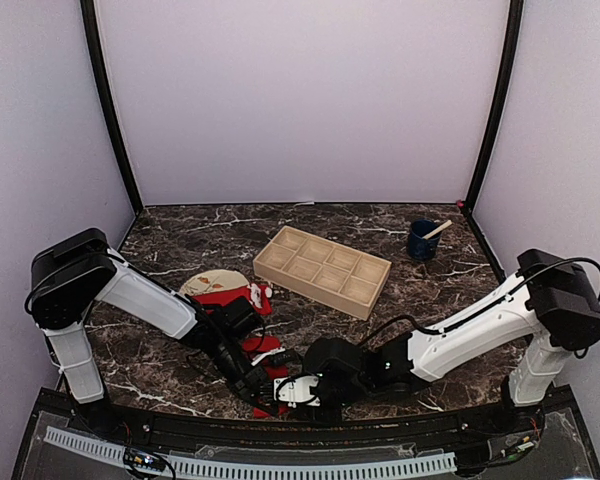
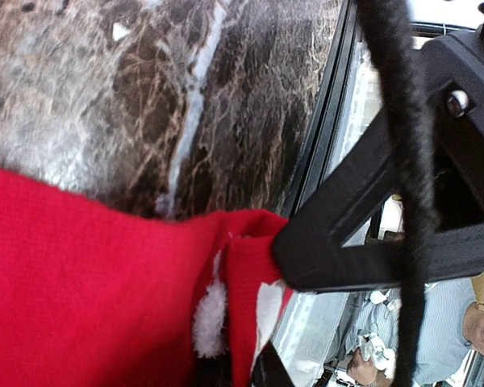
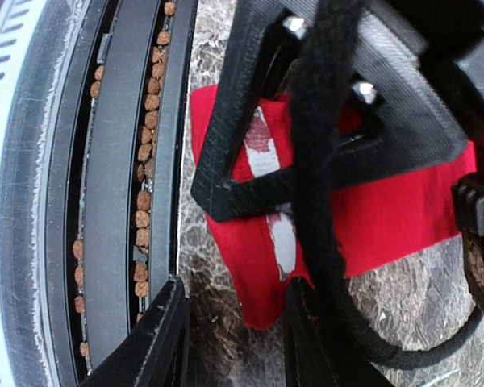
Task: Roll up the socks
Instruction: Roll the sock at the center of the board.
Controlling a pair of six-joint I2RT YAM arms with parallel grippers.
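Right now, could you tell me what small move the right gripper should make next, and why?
Probably close the right gripper: its open jaws straddle a corner of the red sock, and the left gripper pinches the same sock, so both could then roll it.

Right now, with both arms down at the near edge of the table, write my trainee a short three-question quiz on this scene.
1. True or false: every compartment of the wooden tray is filled.
2. What is the left gripper shut on? A) the red sock B) the blue cup C) the plate
3. In one word, how do the jaws of the right gripper stand above the sock's corner?

Key: 1 false, the compartments look empty. 2 A, it pinches the sock's edge. 3 open, with its fingers apart.
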